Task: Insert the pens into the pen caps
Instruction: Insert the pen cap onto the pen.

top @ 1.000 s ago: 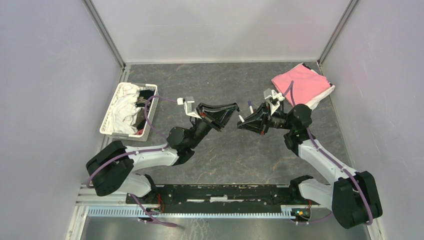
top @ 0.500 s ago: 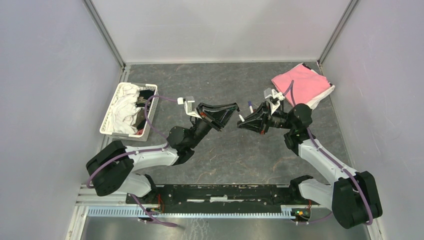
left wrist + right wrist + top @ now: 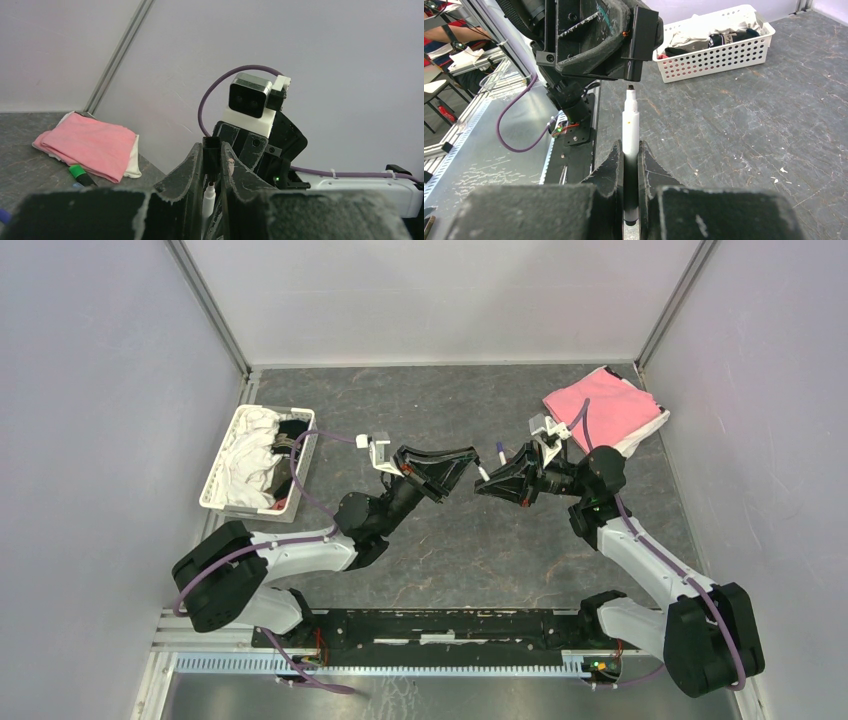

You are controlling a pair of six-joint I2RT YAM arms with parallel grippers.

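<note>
1. Grey mottled bench [image 3: 470,560], pale walls on three sides, and metal posts in the far corners.
2. One white basket [image 3: 222,480] of cloths sits well to the left of the left gripper [image 3: 468,458]. One pink cloth [image 3: 600,405] lies behind the right gripper [image 3: 484,486].
3. The two grippers face each other above the bench, nearly tip to tip.
4. The right gripper is clamped narrow on one white pen [image 3: 630,125]. The pen's long axis runs straight out between the fingers, with the nib towards the left gripper.
5. The left gripper is pinched on one black cap [image 3: 643,45]. The nib sits at the cap's mouth, not inside.
6. One green-topped marker [image 3: 78,173] lies beside the cloth, and one more thin pen [image 3: 499,452] lies just beyond the right gripper.
</note>
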